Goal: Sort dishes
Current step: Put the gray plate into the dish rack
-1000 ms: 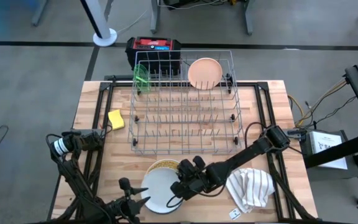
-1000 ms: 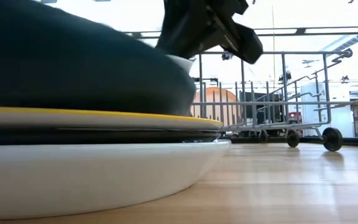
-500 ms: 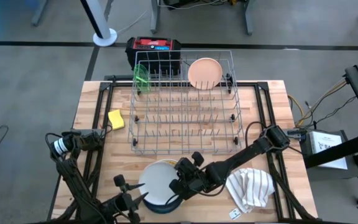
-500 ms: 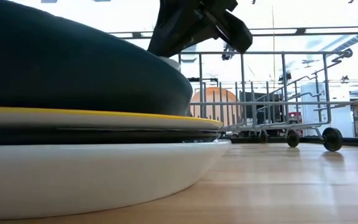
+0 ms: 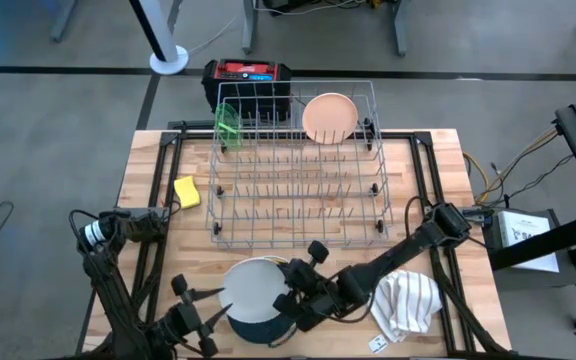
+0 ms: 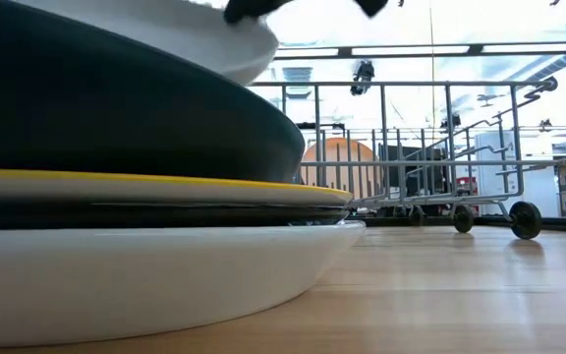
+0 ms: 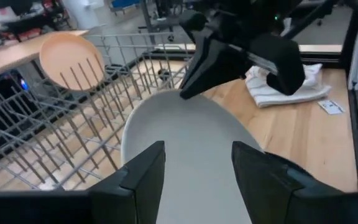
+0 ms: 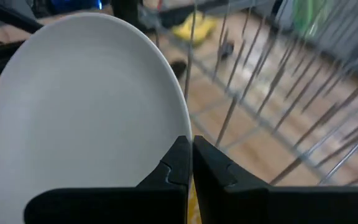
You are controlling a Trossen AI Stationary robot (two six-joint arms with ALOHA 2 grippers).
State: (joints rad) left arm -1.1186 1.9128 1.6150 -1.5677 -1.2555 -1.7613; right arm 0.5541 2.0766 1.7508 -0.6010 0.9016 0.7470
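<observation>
White plate (image 5: 253, 290) is lifted off the dish stack (image 6: 116, 197) just in front of the wire rack (image 5: 298, 170), right gripper (image 5: 290, 303) pinching its rim, left gripper (image 5: 208, 320) agape and empty beside it; next, I judge, slot it between the rack's tines

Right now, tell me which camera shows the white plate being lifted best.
The high view: it shows the whole white plate above the stack, pinched at its edge by the right tool. The right wrist view shows its face close up, the left wrist view part of it, the low view only its underside.
</observation>
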